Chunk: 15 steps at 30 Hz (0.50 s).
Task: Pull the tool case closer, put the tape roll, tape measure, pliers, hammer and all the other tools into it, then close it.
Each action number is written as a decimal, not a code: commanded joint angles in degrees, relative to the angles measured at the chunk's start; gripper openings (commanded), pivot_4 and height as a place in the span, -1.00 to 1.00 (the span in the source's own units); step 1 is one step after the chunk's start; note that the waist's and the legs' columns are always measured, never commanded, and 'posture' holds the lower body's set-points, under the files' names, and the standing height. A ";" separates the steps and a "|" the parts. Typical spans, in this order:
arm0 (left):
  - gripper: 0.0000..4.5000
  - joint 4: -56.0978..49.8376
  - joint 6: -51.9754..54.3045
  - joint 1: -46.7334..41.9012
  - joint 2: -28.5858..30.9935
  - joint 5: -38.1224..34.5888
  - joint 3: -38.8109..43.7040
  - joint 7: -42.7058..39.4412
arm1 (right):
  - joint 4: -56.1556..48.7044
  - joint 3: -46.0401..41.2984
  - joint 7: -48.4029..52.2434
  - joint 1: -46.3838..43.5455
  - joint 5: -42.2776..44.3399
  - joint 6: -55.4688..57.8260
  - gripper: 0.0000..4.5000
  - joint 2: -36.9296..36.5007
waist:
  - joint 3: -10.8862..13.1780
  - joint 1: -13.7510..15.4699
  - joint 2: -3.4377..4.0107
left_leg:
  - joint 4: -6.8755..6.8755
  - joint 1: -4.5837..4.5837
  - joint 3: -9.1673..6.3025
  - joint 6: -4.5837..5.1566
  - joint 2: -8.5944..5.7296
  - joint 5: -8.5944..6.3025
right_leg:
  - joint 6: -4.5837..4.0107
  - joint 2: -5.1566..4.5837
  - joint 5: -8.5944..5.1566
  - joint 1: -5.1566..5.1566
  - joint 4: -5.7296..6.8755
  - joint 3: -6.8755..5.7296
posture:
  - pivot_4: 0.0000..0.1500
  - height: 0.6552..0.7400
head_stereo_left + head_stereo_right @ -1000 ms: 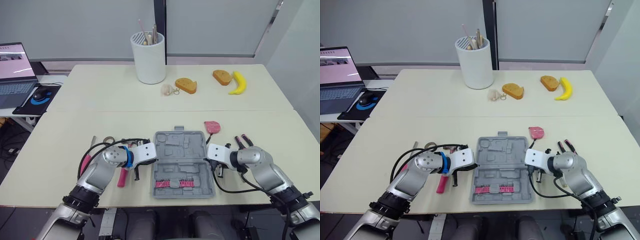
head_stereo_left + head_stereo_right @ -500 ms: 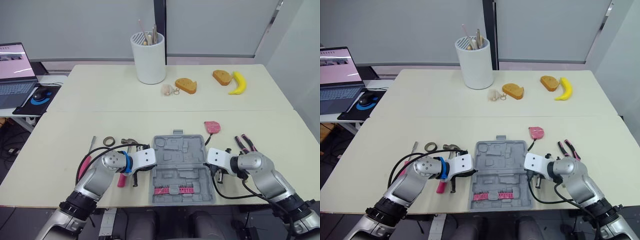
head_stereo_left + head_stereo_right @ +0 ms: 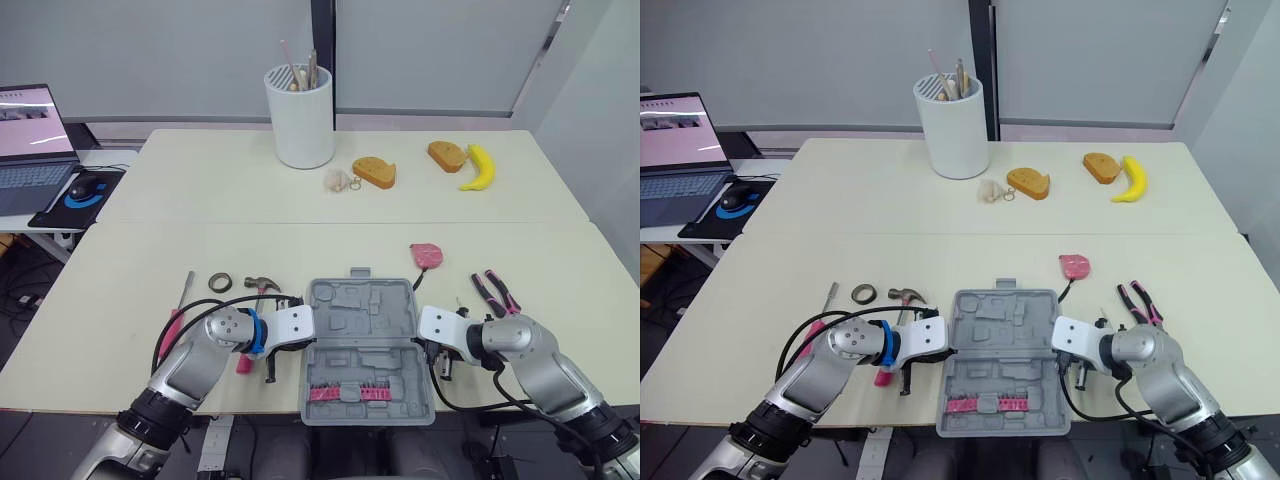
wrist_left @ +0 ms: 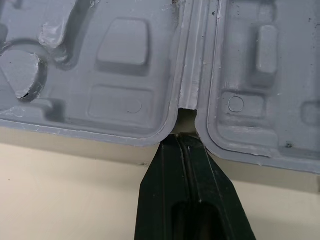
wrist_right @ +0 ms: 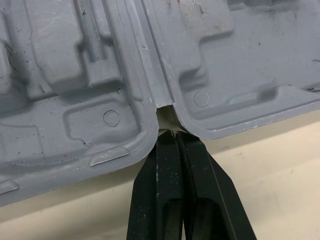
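Left arm [image 3: 195, 365] and right arm [image 3: 535, 352]: silver-grey housings, looped black cables [image 3: 162, 338], white wrist blocks [image 3: 293, 325]. Left wrist: blue ring [image 3: 256, 332]. Fingers [image 4: 172, 200] black.

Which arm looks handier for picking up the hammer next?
Left. The hammer lies left of the case, close by the left claw; the right claw sits across the case.

A near table [image 3: 120, 300] and a far table [image 3: 200, 175], both cream, are sitting edge to edge. Grey wall panels [image 3: 150, 50] are rising behind them, split by a dark post [image 3: 322, 40]. At left a laptop [image 3: 30, 135] is glowing on a side desk [image 3: 112, 157], and cables are trailing over the dark floor [image 3: 20, 290].
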 commanded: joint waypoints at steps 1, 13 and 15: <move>-1.00 -4.69 -0.39 2.21 -0.96 -1.01 -5.71 -2.34 | -5.78 2.11 1.39 1.01 3.53 -0.09 -0.99 1.57 | -0.02 0.00 -0.01 | -0.01 0.00 0.00 0.00 0.00 0.00 | 0.00 0.00 0.00 0.00 -0.01 0.01 | 1.00 1.00; -1.00 -7.15 -0.09 4.62 1.76 -0.81 -5.97 -2.74 | -10.79 3.70 1.18 5.11 3.49 2.51 -0.99 1.82 | -0.19 -0.02 0.07 | -0.06 0.03 -0.04 0.00 0.04 -0.01 | 0.01 0.01 -0.01 0.05 -0.11 -0.02 | 1.00 1.00; -1.00 -7.19 -0.17 4.74 1.83 -0.64 -6.02 -2.71 | -11.11 3.78 1.09 5.33 3.36 2.62 -0.99 1.85 | -0.24 -0.02 0.09 | -0.06 0.04 -0.04 0.00 0.04 -0.01 | 0.01 0.01 -0.01 0.06 -0.11 -0.03 | 1.00 1.00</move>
